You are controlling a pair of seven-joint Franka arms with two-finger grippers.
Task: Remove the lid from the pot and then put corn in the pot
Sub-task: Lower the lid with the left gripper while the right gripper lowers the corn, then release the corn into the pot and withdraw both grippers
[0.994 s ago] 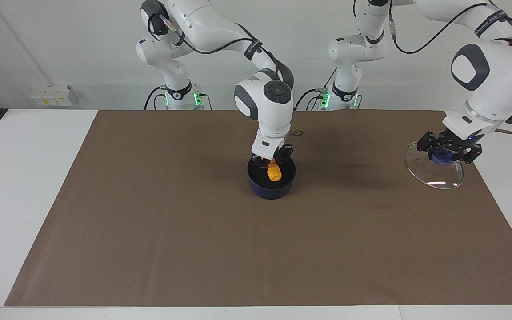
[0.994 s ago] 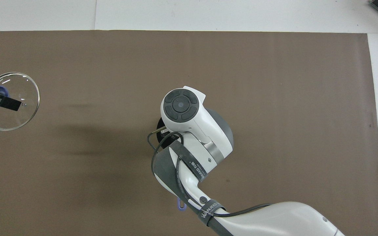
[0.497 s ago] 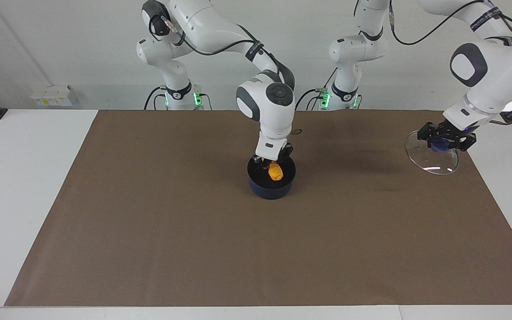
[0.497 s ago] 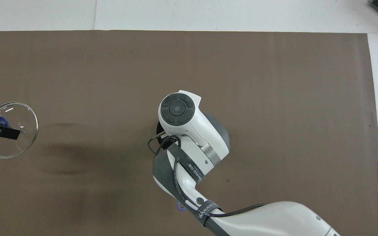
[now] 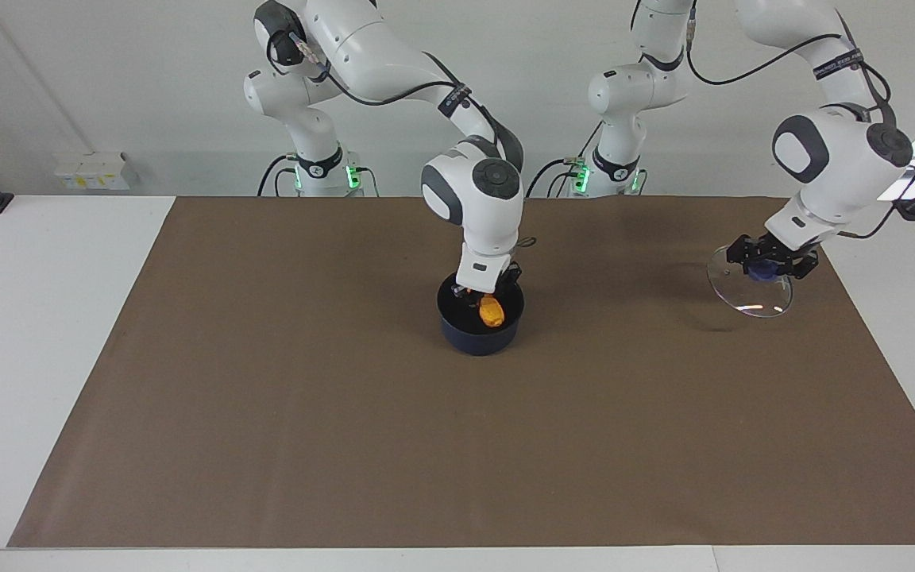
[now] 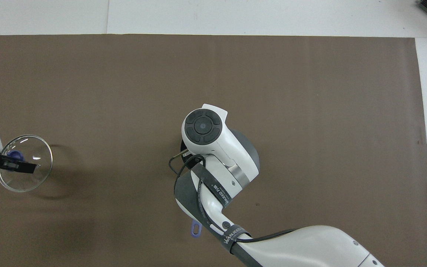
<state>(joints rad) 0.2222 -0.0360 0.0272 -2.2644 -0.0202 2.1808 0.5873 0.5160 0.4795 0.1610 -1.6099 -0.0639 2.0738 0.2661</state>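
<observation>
At frame centre the right gripper (image 5: pixel 490 292) is clamped on the stubby, rigid, ridged orange-yellow corn cob (image 5: pixel 492 312) inside the dark navy pot (image 5: pixel 480 316), while, right of frame, the left gripper (image 5: pixel 767 262) pinches the fragile glass lid (image 5: pixel 749 289) by its blue knob.
</observation>
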